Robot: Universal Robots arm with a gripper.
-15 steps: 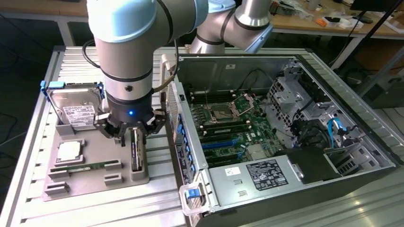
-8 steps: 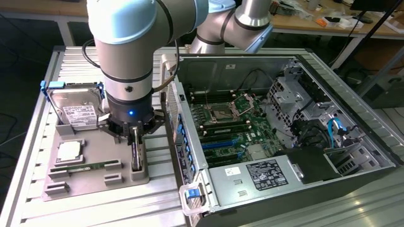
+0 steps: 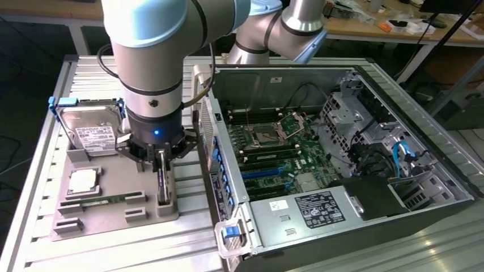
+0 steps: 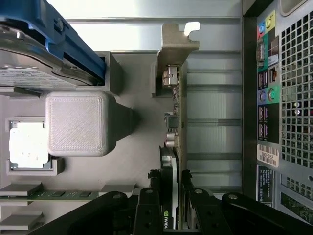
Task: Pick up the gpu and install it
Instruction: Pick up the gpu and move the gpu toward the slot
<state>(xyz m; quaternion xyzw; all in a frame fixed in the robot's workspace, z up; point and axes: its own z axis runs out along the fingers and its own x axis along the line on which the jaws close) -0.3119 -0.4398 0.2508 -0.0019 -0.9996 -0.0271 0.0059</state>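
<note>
At the exterior view's left, a hard drive (image 3: 90, 135) in a blue-handled frame is leaning at the far end of a grey holder tray (image 3: 113, 220), which is sitting on the slatted metal desk (image 3: 30, 198). Nearer on that tray, a square processor chip (image 3: 81, 180) is lying flat in its pocket, and a thin green memory stick (image 3: 102, 200) is resting just in front of it. Moving right, the gpu (image 3: 162, 190) is standing on its long edge in a slot along the tray's right side, close beside the rear wall of the computer case (image 3: 287, 71). The arm (image 3: 151, 56) is reaching straight down over it, and the gripper (image 3: 161, 163) is pinching the gpu's upper edge, one finger on each face. In the wrist view the black fingers (image 4: 152, 200) are pressing against both sides of the card (image 4: 177, 107), whose silver bracket (image 4: 176, 41) is pointing away from the gripper (image 4: 171, 183); the card is sitting in its slot. Further right, the case is lying open on its side, showing the motherboard (image 3: 280, 153), and the power supply (image 3: 310, 207) is sitting at its near end.
</note>
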